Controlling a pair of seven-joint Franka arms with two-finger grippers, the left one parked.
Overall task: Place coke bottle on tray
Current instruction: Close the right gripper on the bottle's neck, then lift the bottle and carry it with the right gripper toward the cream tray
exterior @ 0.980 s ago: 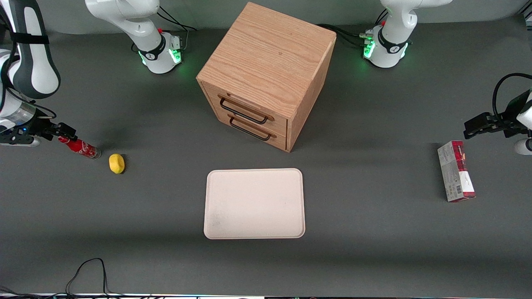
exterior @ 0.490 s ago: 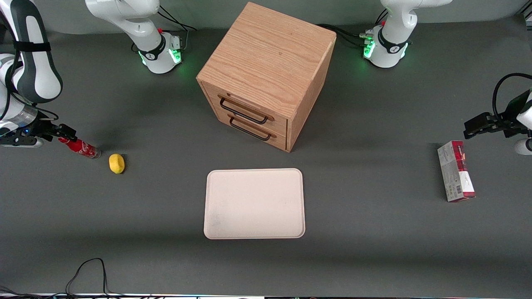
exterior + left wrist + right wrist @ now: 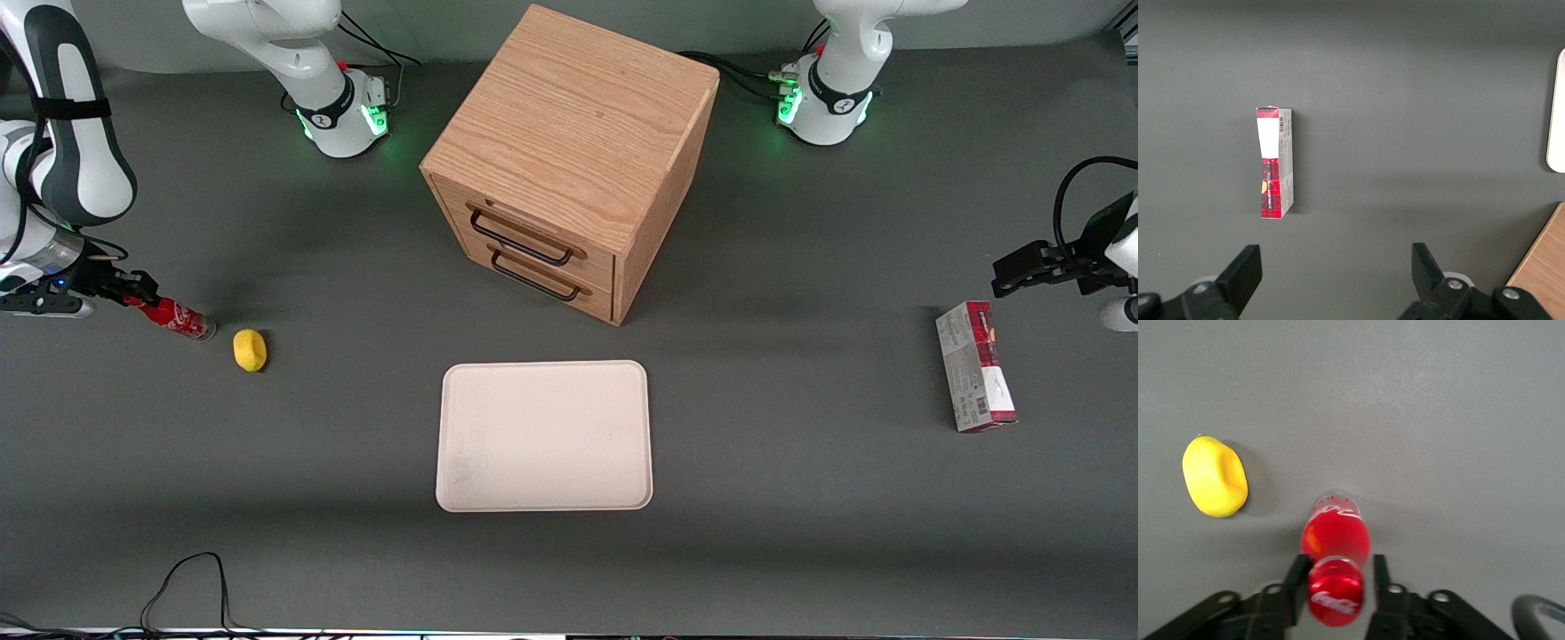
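We see the right gripper (image 3: 1336,577) closing on the red cap of the small slim red coke bottle (image 3: 175,316) | bottle stands beside the yellow lump (image 3: 250,350), well apart from the cream flat tray (image 3: 544,436) toward the working arm's end | we judge it light, stiff, slippery; neck hold suits.

Right arm reaching low at the working arm's end, gripper (image 3: 1336,587) fingers (image 3: 1297,577) flanking a cap

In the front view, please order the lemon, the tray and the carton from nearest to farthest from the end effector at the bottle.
End effector at the bottle.
1. Lemon, beside the bottle.
2. Tray, mid-table.
3. Carton, toward the parked arm's end.
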